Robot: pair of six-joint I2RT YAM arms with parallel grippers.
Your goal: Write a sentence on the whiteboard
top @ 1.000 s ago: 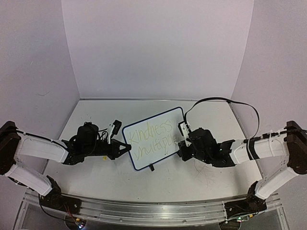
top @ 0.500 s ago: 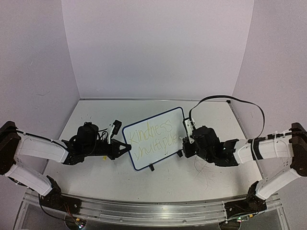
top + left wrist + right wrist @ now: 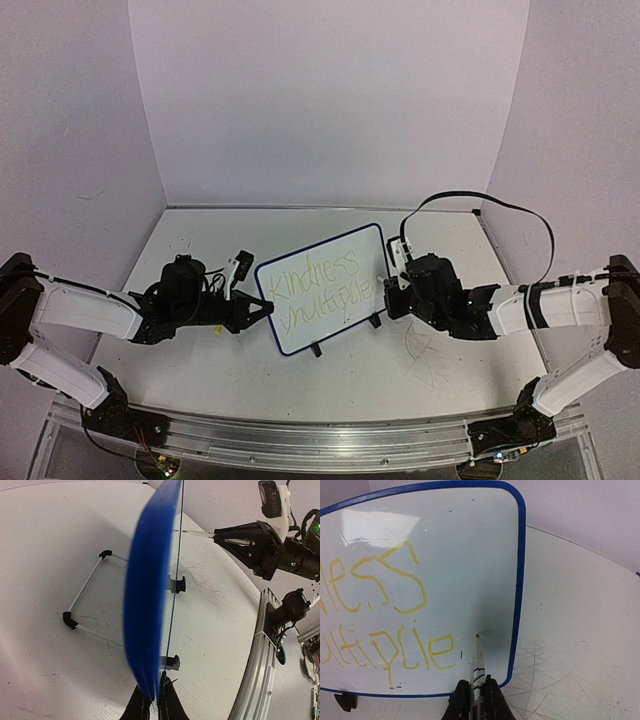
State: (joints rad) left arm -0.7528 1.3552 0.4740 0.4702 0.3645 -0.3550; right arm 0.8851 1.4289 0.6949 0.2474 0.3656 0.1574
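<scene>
left gripper [image 3: 155, 702]: clamped on whiteboard [image 3: 470, 545] edge. right gripper [image 3: 476, 694]: pinching marker [image 3: 478, 662]; touch tip lightly beside sentence [image 3: 385, 645] end.

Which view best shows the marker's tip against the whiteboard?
Right wrist: the white, orange-tipped marker runs straight up from the right pincer, tip at the blue-framed whiteboard just past the yellow lettering. Left wrist shows the marker small and side-on beyond the board's edge. Top external hides it behind the pincer.
</scene>
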